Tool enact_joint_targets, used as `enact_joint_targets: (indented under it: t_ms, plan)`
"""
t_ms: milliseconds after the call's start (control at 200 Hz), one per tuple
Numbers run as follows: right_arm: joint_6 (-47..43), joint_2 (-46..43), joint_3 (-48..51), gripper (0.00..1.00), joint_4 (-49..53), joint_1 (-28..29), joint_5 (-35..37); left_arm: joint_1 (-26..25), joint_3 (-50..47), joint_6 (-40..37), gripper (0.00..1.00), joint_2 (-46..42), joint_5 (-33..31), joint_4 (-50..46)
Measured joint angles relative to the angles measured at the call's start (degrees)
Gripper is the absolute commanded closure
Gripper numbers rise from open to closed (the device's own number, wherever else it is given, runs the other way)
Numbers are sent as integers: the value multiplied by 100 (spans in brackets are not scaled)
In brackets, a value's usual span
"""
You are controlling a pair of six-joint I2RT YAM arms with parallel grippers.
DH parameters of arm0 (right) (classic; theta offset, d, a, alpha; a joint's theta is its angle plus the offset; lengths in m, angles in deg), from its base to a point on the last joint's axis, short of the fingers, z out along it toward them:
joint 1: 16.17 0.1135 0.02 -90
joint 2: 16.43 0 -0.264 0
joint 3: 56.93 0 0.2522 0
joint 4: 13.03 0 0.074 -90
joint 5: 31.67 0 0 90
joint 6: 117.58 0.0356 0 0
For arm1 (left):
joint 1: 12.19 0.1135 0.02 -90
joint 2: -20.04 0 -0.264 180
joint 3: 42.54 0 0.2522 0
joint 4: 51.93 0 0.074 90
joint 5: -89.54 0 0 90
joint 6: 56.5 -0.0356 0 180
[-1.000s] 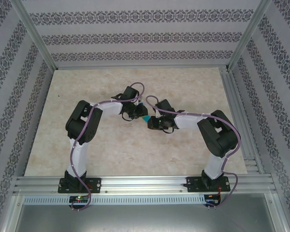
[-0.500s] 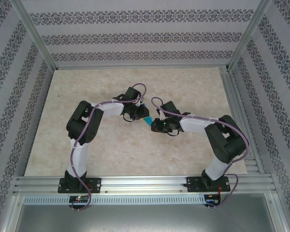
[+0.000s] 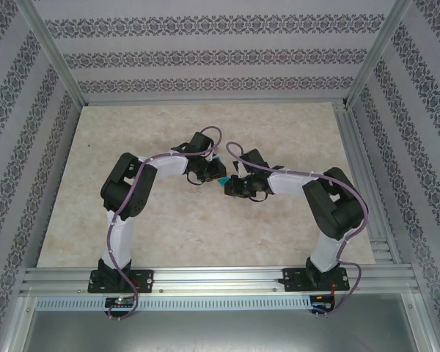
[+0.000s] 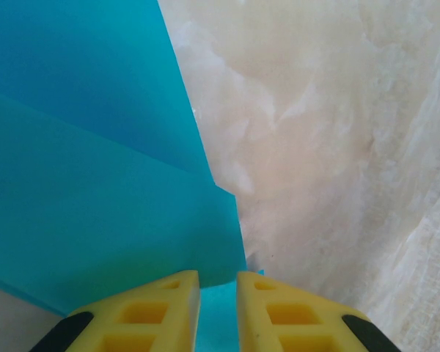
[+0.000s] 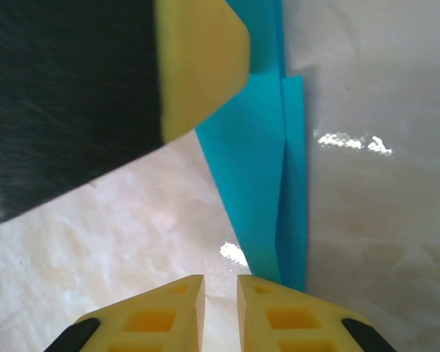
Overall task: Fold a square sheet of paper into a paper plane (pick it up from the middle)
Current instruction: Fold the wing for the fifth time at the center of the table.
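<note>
Biggest first: the table (image 3: 132,220), pale marbled top, w/ both arms bent inward so the wrists meet near its ctr. Between them is the paper (image 4: 95,183), teal and already part-folded. In the left wrist view one layer lies over another w/ a slanted edge. In the right wrist view it narrows to a long pointed strip w/ a flap doubled along one side. We judge we're mid-fold, working the dart's long creases, w/ plenty left to do. The L gripper (image 4: 218,282) is part-shut over the paper's edge, teal showing in the slit btw its yellow pads. The R gripper (image 5: 221,287) has its jaws drawn almost together, bare table showing through the slit and nothing in it. The paper's point lies just beside one pad, not btw them as far as we can see. One L finger (image 5: 198,66) looms close in that view, so the two claws are v. near each other. To do this step well we'd use the L tips as anchor and bring the R tips flat onto the doubled flap. Then we'd run along the crease from the anchored end out to the point, pressing lightly vs the table so the thin paper doesn't buckle or tear. We'd mind finger clearance and check the edges line up before sharpening the fold.
</note>
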Motion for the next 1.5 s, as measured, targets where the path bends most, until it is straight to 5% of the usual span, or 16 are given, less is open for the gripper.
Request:
enact_joint_targets:
  t_ms: [1499]
  plan:
    - [133, 90, 407, 83, -595, -299, -319, 481, 525, -1285, 72, 315, 240, -249]
